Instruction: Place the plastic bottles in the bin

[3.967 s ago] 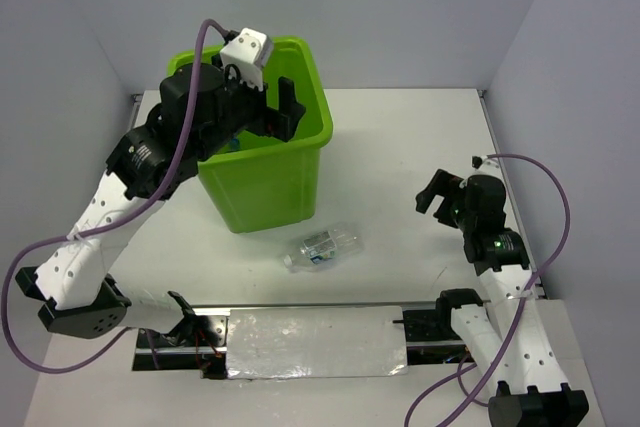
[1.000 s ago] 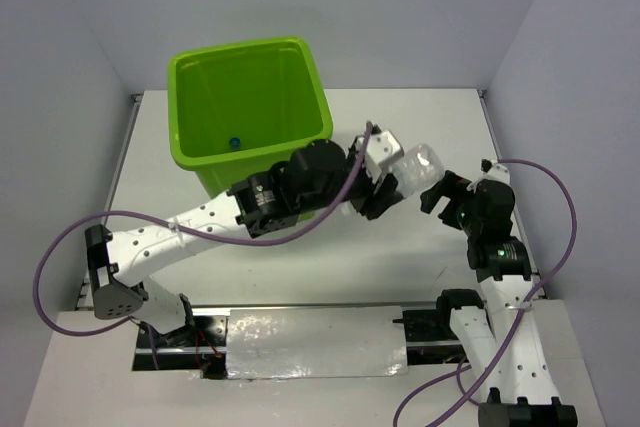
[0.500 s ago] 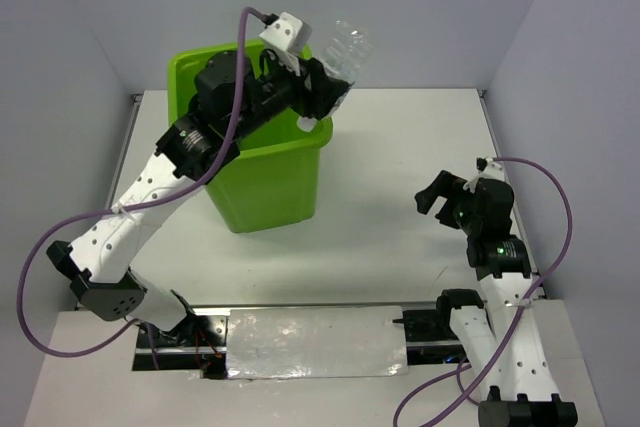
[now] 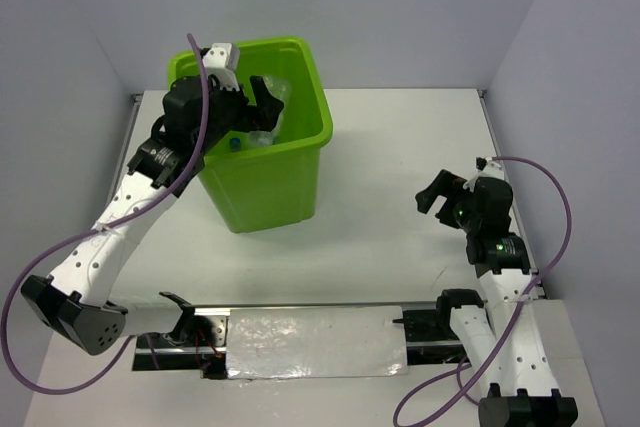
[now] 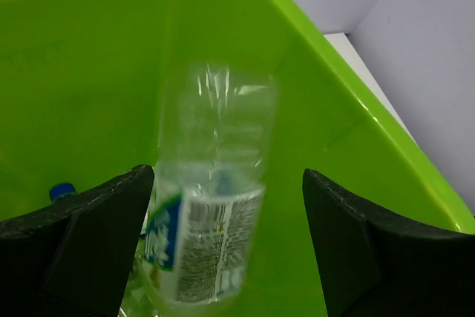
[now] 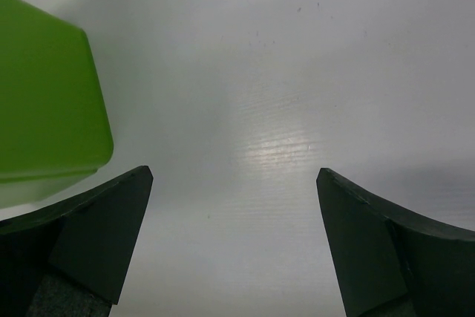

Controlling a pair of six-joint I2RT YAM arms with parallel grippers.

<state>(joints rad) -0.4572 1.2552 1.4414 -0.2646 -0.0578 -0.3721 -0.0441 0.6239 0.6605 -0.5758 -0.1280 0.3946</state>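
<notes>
**Plastic bottle** (image 5: 211, 213): clear, with a blue-and-white label. It is found inside the bin (image 4: 270, 182), between the fingers of the left claw (image 4: 263, 97). Its outline is blurred, so it is judged to be dropping.

**Left claw:** it is held above the bin's inside, jaws spread wider than the bottle and nothing gripped, so that the bottle lands within the walls.

**Blue cap** (image 5: 62, 191): it is seen lower in the bin.

**Right claw** (image 6: 234, 176): released, with nothing held. It is kept over the bare worktop (image 4: 400, 137) to the right of the bin and is judged idle.
</notes>
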